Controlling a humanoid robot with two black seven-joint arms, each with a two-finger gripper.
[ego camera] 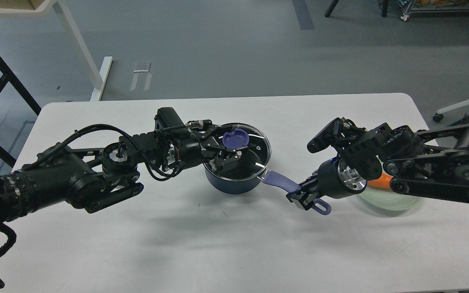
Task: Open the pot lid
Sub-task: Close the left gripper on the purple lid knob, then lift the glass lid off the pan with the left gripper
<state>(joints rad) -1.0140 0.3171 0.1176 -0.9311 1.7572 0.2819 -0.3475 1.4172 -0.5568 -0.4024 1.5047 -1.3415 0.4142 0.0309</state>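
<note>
A dark blue pot (234, 182) stands mid-table with its glass lid (257, 148) on it. The lid has a purple knob (235, 139). My left gripper (227, 149) lies over the lid's left half. Its fingers (232, 158) stand apart, close on either side of the knob's near-left edge. Whether they touch the knob is not clear. The pot's purple handle (280, 182) points right and toward me. My right gripper (303, 197) is shut on the handle near its looped end (323, 208).
A pale green plate (393, 202) with an orange carrot (378, 180) sits on the white table (226, 244), mostly hidden under my right arm. A table leg and a black rack stand beyond the far left edge.
</note>
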